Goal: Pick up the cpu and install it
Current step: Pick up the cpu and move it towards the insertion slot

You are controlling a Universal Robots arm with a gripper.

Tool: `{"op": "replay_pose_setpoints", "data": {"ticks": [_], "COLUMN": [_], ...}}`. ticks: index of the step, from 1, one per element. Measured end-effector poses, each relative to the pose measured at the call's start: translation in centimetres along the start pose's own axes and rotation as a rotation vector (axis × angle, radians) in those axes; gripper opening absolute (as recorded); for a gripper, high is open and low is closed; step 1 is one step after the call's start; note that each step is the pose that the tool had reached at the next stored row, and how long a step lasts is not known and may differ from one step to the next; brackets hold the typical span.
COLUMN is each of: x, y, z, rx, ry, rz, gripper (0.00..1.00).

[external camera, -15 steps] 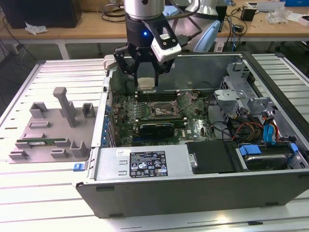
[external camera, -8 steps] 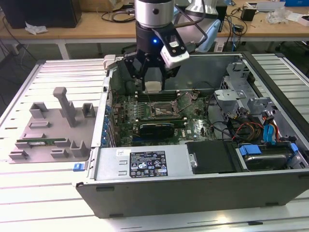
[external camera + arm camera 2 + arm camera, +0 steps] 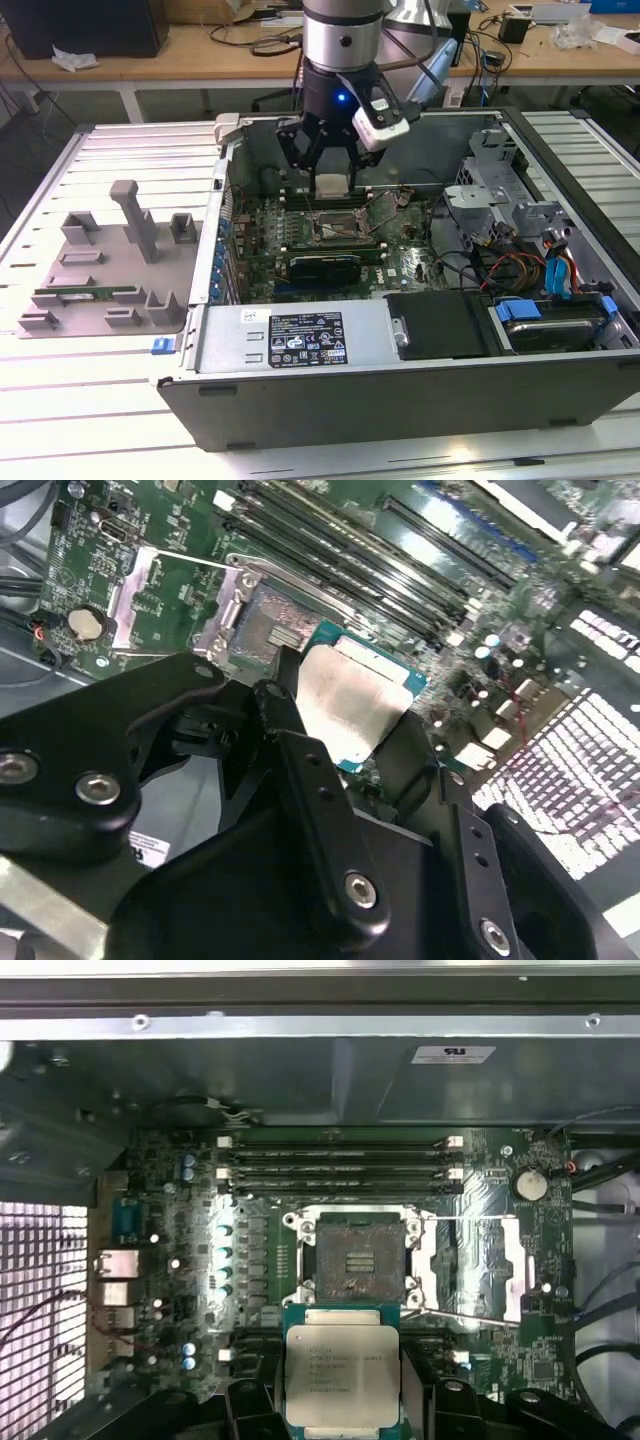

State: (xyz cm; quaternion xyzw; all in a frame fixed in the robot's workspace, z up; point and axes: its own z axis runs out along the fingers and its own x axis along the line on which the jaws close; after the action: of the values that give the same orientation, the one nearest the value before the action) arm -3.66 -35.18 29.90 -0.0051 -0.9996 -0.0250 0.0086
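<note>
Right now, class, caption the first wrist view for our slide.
End effector holding the cpu over the motherboard, beside its open socket.

Nothing readable with certainty. On the metal top of the cpu (image 3: 341,1372), in the first wrist view: several lines of fine dark print, too small to make out. On the grey case wall (image 3: 300,1080), in the same view: a white wall sticker (image 3: 452,1055) with a dark mark and tiny letters, not legible. In the exterior view, on the grey metal cover (image 3: 368,337) at the near side of the computer: a black-and-white label (image 3: 306,338) (many little symbols and rows of characters) and a small white sticker (image 3: 249,316) just beside it, both too fine to read.
</note>
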Motion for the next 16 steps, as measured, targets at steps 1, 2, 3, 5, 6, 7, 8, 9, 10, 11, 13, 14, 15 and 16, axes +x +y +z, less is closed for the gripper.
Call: {"op": "replay_pose_setpoints", "data": {"ticks": [1, 2, 3, 5, 6, 7, 8, 9, 10, 11, 13, 14, 15, 16], "x": [-0.14, -0.43, -0.60, -1.03, -1.16, -1.35, -1.46, -1.50, -1.54, -1.55, -1.56, -1.56, -1.57, -1.57], "y": [0.08, 0.20, 0.28, 0.57, 0.68, 0.85, 0.97, 1.04, 1.12, 1.16, 1.31, 1.37, 1.48, 1.56], "z": [0.18, 0.48, 0.64, 1.09, 1.24, 1.54, 1.80, 1.99, 2.26, 2.43, 2.90, 3.08, 3.38, 3.58], "rx": [0.0000, -0.0002, -0.0001, 0.0001, -0.0001, -0.0001, -0.0001, 0.0001, 0.0000, 0.0000, 0.0001, 0.0002, 0.0000, 0.0001], "ry": [0.0009, 0.0025, 0.0037, 0.0076, 0.0089, 0.0109, 0.0120, 0.0126, 0.0129, 0.0129, 0.0130, 0.0131, 0.0130, 0.0130], "rz": [0.000, 0.000, 0.000, 0.000, 0.000, 0.001, 0.001, 0.001, 0.000, 0.000, 0.000, 0.000, 0.000, -0.001], "gripper": [0.55, 0.55, 0.55, 0.55, 0.55, 0.55, 0.55, 0.55, 0.55, 0.55, 0.55, 0.55, 0.55, 0.55]}}
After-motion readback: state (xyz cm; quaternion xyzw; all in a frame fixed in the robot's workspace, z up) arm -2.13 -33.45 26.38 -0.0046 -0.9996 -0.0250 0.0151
